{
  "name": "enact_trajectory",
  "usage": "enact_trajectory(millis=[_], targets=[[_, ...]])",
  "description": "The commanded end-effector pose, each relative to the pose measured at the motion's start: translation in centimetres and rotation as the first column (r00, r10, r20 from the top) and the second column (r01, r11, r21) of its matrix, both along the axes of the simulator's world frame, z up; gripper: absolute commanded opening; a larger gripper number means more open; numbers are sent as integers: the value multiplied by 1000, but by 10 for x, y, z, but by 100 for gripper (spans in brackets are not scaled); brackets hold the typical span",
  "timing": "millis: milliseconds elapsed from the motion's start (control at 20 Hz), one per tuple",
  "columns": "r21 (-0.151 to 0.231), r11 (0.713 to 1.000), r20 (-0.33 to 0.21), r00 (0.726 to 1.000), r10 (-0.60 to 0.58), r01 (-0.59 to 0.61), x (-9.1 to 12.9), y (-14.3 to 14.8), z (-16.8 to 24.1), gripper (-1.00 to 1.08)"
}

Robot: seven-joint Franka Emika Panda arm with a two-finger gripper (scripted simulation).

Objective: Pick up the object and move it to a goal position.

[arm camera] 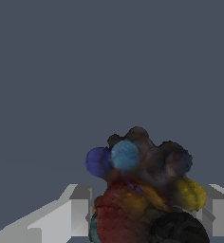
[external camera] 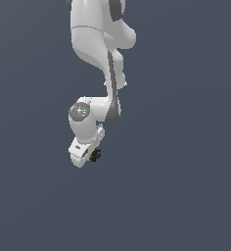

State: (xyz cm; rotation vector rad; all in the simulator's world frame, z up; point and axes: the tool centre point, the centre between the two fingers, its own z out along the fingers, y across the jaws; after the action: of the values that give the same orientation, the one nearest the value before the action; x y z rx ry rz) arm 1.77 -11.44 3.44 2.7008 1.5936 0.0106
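We find the end effector [arm camera: 142, 213] clenched on the lump [arm camera: 142, 190], fingers [arm camera: 71, 216] flanking it on both sides.

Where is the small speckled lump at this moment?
The speckled lump sits between the two fingers of the hand; in the exterior view it shows at the arm's lower end, left of centre.

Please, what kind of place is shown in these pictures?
Most likely a bare simulated scene, not a real room: a flat grey-blue backdrop without furniture, a smooth white robot arm, and a speckled lump between its fingers.
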Motion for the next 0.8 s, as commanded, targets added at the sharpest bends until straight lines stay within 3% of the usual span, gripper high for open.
enact_trajectory(millis=[0,400,750], targets=[[0,1000,-2,1000,1,-1,-1,0,0,-100],[0,1000,-2,1000,1,-1,-6,11,12,-100],[-1,1000,-3,1000,1,-1,-20,38,43,-100]])
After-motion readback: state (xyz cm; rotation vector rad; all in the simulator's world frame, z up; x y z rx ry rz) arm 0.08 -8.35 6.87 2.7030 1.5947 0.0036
